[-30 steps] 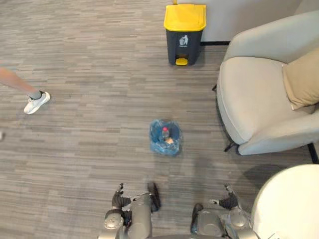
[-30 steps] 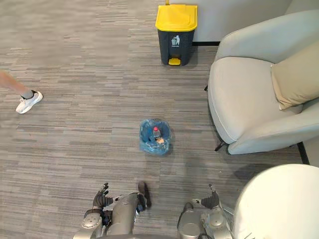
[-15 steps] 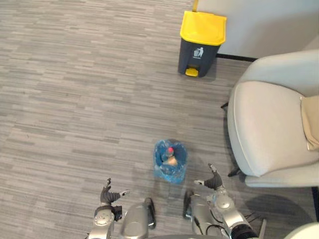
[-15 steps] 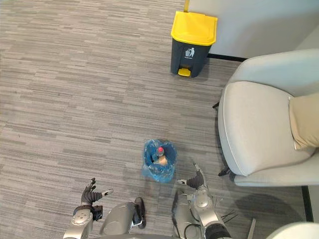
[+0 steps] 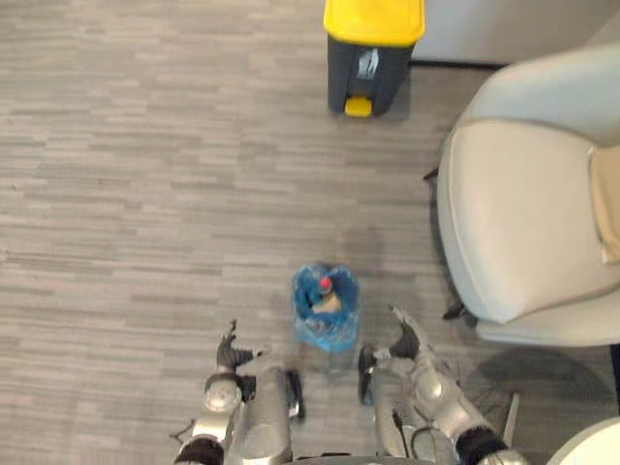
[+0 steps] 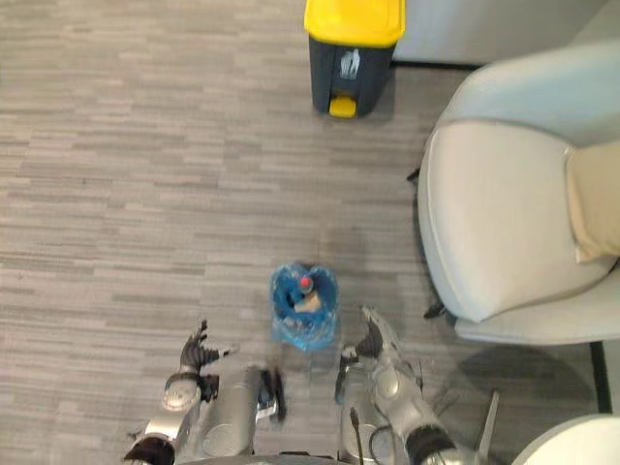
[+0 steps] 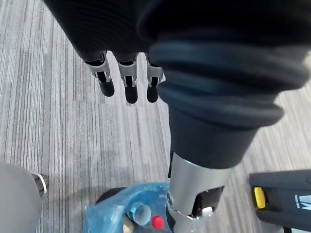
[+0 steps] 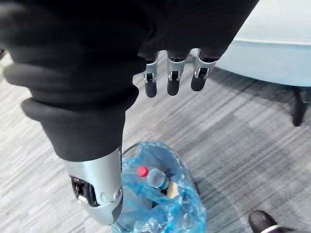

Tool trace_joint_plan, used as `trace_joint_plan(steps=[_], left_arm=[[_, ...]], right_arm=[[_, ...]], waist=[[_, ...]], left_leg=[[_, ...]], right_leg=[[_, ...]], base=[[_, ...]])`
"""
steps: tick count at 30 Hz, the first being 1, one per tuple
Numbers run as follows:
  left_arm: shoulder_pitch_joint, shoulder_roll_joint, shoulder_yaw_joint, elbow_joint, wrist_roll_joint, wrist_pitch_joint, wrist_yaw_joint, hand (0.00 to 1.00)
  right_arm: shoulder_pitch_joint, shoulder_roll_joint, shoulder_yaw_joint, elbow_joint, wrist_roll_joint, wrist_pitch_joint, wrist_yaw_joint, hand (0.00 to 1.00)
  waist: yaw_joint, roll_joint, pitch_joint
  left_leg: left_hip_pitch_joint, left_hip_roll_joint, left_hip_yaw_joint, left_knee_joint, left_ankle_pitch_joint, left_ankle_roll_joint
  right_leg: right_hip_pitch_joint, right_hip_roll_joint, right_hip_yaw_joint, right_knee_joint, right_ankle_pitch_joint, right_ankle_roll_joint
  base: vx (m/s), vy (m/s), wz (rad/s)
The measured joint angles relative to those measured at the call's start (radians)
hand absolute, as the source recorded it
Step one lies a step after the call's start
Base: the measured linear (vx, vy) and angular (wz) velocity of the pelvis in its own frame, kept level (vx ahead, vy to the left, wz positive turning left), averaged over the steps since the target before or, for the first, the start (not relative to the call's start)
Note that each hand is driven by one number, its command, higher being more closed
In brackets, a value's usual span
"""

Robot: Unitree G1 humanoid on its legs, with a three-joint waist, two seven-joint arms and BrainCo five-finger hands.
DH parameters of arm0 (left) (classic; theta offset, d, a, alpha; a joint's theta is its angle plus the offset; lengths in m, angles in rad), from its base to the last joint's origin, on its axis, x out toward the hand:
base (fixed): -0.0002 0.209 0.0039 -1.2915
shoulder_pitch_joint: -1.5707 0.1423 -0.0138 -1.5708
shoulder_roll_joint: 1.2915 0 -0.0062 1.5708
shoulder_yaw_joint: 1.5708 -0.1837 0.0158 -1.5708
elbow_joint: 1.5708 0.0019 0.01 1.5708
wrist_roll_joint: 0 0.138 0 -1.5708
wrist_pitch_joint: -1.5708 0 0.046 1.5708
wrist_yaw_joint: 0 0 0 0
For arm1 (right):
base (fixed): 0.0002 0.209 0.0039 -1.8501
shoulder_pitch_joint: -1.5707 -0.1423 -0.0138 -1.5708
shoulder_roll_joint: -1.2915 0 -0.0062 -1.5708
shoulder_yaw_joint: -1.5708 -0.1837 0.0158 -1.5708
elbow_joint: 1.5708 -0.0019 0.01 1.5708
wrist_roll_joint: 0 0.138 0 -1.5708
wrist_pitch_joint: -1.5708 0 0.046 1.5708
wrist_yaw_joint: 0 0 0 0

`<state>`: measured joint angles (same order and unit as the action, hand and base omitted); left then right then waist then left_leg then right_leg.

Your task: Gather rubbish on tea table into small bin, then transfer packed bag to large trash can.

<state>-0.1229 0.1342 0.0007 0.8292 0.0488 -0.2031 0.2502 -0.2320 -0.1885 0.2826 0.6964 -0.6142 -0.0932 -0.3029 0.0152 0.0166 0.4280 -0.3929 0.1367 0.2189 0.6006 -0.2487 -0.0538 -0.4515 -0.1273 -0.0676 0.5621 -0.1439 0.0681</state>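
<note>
the small bin (image 5: 325,331) stands on the grey striped floor (image 5: 145,194) directly ahead of the robot, lined with a blue plastic bag (image 8: 187,208) whose rim is open at the top. inside the bag lies a clear bottle (image 8: 157,178) with a red cap (image 5: 325,284), next to a pale beige item that is too small to identify. the bag rests in the bin; neither hand is touching it.

the right hand (image 5: 403,344) is just beside the bin on its right side, low over the floor, with a gap between it and the bag. in the right wrist view its fingers (image 8: 174,77) point out straight and separated, holding nothing, with the bin below them. the left hand (image 5: 231,356) is on the bin's left side, further from it than the right hand. its fingers (image 7: 130,92) are likewise extended and empty over bare floor.

the large trash can (image 5: 373,39), dark grey with a yellow lid and a yellow pedal, stands well apart from the bin on its far side, lid closed. a light grey armchair (image 5: 523,223) occupies the right side, with a tan cushion (image 5: 608,203) on its seat. the edge of a white round table (image 5: 591,448) shows at the near right corner.
</note>
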Motion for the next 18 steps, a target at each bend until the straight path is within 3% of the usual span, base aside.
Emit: trace_joint_plan(steps=[3, 5, 8, 12, 18], left_arm=[[-0.082, 0.009, 0.003, 0.040, -0.020, -0.003, 0.025, 0.00], [-0.122, 0.009, 0.013, 0.048, -0.044, -0.003, 0.043, 0.00], [-0.218, -0.021, 0.062, 0.042, -0.072, -0.004, 0.063, 0.00], [-0.327, -0.082, 0.139, -0.011, -0.137, -0.019, 0.083, 0.00], [-0.381, -0.110, 0.194, -0.091, -0.175, -0.048, 0.085, 0.00]], right_arm=[[-0.143, 0.020, 0.071, 0.051, -0.029, 0.001, -0.009, 0.00], [-0.225, 0.047, 0.120, 0.065, -0.057, 0.001, -0.021, 0.00], [-0.312, 0.064, 0.127, 0.064, -0.069, 0.013, -0.033, 0.00], [-0.453, 0.070, 0.122, 0.065, -0.101, 0.056, -0.064, 0.00], [-0.562, 0.064, 0.114, 0.117, -0.103, 0.086, -0.065, 0.00]], waist=[[0.004, 0.019, 0.033], [0.009, 0.035, 0.044], [0.029, 0.034, 0.070], [0.024, 0.027, 0.106], [0.029, 0.024, 0.118]], left_leg=[[-0.153, -0.007, 0.007, 0.125, -0.012, 0.010], [-0.260, 0.015, 0.007, 0.189, -0.059, 0.052], [-0.425, 0.034, 0.010, 0.287, -0.083, 0.056], [-0.665, 0.070, 0.022, 0.382, -0.081, 0.054], [-0.829, 0.080, 0.015, 0.456, -0.060, 0.077]], right_leg=[[-0.126, -0.027, 0.017, 0.066, -0.013, 0.019], [-0.237, -0.016, 0.020, 0.122, -0.019, 0.028], [-0.409, -0.018, 0.034, 0.227, -0.028, 0.026], [-0.649, -0.032, 0.039, 0.325, -0.025, 0.018], [-0.817, -0.048, 0.039, 0.426, -0.027, 0.015]], base=[[-0.22, 0.128, 0.03], [-0.28, 0.080, -0.11], [-0.25, -0.010, 0.00], [-0.19, -0.078, 0.08], [-0.08, -0.044, 0.12]])
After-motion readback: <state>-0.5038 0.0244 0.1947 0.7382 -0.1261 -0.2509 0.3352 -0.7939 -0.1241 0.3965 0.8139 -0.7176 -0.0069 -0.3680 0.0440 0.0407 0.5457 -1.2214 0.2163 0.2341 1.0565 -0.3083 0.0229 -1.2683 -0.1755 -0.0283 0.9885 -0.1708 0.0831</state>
